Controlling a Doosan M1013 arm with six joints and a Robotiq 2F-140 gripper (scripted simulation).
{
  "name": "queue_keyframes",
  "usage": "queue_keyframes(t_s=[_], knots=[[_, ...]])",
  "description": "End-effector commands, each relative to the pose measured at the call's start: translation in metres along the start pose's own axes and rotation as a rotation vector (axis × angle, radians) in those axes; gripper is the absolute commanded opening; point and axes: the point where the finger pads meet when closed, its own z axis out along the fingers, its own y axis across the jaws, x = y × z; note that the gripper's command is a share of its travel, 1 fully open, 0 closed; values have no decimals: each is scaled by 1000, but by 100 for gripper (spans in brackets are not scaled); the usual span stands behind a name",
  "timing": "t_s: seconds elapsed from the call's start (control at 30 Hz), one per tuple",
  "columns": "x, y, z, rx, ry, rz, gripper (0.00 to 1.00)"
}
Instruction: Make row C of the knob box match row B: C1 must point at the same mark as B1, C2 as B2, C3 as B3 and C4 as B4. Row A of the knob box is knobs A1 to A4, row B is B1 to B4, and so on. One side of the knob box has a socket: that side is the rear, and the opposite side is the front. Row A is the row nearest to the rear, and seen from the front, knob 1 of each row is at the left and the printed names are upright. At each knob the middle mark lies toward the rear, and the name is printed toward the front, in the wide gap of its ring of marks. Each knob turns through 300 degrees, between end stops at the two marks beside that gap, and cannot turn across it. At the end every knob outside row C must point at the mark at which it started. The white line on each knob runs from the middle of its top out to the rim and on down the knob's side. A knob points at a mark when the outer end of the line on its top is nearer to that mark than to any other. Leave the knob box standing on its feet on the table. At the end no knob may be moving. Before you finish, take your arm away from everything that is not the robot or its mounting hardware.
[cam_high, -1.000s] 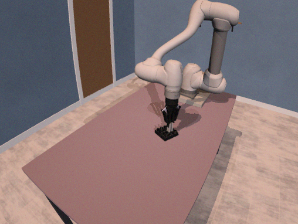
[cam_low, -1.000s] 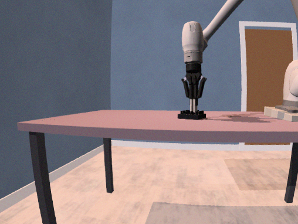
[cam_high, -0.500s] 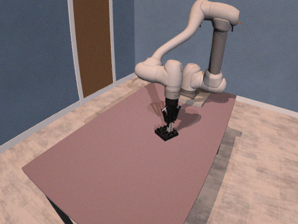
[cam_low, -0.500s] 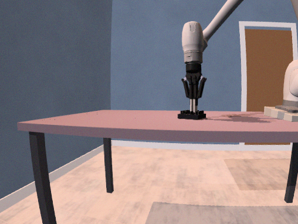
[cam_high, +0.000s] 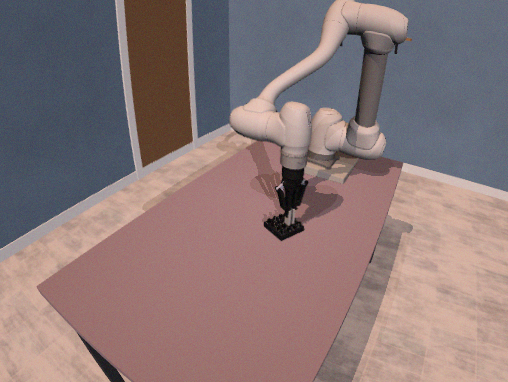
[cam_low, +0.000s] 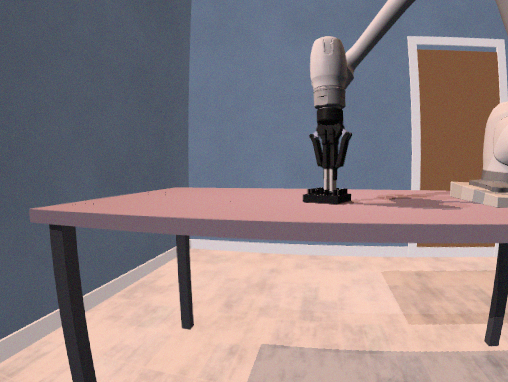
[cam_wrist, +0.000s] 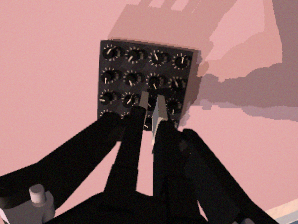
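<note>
The pincer is held upright with its fingers nearly pressed together around a knob; the knob box sits directly beneath it on the table. Which knob is pinched cannot be told.

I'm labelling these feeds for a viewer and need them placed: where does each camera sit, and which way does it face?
Top: high above one table corner, looking down its length at the whole arm and knob box.
Exterior: low, near table height, side-on; shows forearm, wrist and gripper.
Wrist: on the arm's wrist, looking down past its fingers at the knobs.
All three share the knob box with the fingers lowered onto it.
</note>
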Motion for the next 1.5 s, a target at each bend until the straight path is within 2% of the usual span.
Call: queue_keyframes(t_s=[0.0, 0.63, 1.13, 1.47], knots=[[0, 0, 0, 0, 0, 1, 5], [0, 0, 0, 0, 0, 138, 5], [0, 0, 0, 0, 0, 398, 5], [0, 0, 0, 0, 0, 658, 5]])
